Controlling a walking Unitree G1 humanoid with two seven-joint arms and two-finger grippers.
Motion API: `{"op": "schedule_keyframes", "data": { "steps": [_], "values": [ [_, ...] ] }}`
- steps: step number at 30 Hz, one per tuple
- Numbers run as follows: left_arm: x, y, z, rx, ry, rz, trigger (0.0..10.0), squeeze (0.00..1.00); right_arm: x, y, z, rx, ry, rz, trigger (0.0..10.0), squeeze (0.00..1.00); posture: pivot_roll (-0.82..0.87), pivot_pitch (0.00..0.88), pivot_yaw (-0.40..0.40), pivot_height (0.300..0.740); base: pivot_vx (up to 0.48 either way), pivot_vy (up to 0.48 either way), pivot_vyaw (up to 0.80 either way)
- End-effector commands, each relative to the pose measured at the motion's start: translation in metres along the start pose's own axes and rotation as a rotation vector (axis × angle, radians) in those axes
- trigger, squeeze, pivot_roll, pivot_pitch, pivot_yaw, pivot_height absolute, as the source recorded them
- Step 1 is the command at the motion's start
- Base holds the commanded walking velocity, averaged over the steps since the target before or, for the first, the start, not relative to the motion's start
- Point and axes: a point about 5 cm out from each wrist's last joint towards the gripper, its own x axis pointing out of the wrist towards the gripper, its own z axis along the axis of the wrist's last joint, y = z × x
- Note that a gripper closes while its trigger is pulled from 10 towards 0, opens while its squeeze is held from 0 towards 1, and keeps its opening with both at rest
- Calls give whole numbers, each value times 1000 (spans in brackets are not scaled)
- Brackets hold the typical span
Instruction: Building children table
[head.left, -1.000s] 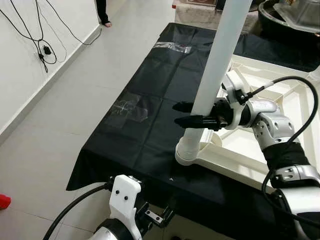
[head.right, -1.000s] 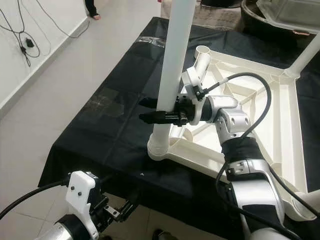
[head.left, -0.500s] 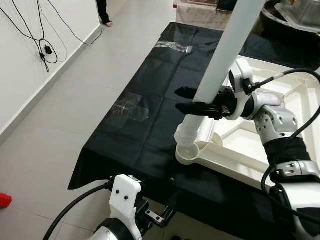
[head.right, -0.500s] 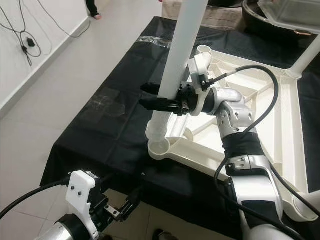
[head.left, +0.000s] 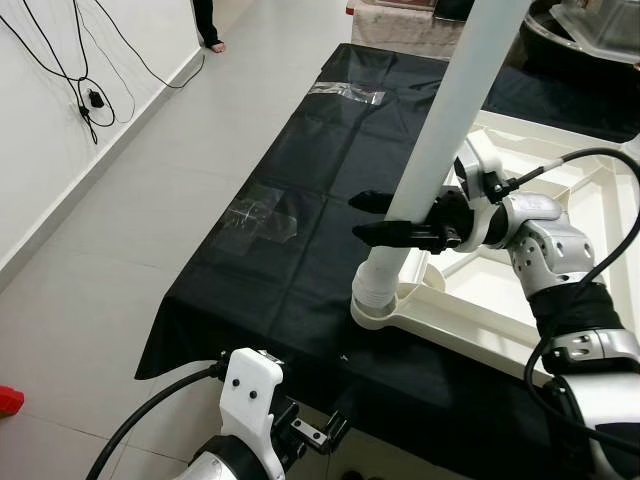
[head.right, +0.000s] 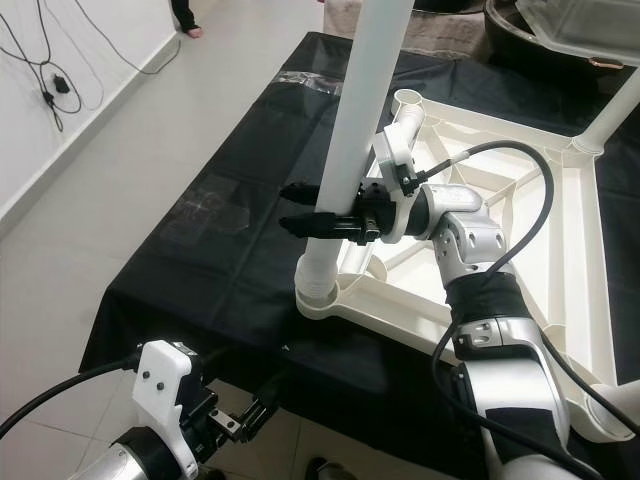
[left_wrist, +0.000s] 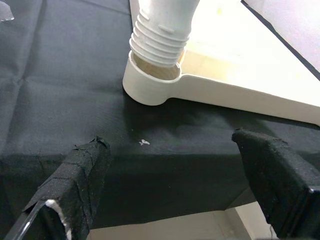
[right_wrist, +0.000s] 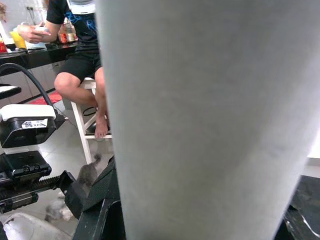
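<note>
One leg is what I'm working on: a long white tube, tilted off upright, with its ribbed foot resting in the round corner socket of the upturned white tabletop. My right gripper has both black fingers closed around the tube a little above the socket, gripping it firmly. From the left wrist view the ribs are showing above the socket rim, so I judge the leg is started but not seated. Next I reckon I need to bring the tube square to the socket and then push or twist it down until the ribs go in; if it stays tilted it could jam or lever the corner up. Another leg stands at the tabletop's far corner, around 2 o'clock from the one I hold.

My left gripper hangs idle just off the near edge, fingers spread wide, holding nothing.

Everything lies on a black cloth with patches of clear tape stuck on it at 10 and 12 o'clock from the socket. Pale floor tiles run along the left, cables trail down the white wall at 10 o'clock, and a person's bare foot shows at 11 o'clock. In the right wrist view a person sits on a stool.
</note>
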Motion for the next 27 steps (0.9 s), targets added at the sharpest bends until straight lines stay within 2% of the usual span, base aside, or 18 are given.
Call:
{"op": "schedule_keyframes", "data": {
  "steps": [1,27],
  "values": [
    [-1,1,-5,-6,32,3,10000,0,-3,1,-1,6,20,9,10000,0,125,256,-61,740,0,0,0],
    [0,3,-5,-1,35,7,10000,0,1,9,-10,58,15,51,10000,0,126,253,-58,740,0,0,0]
  ]
}}
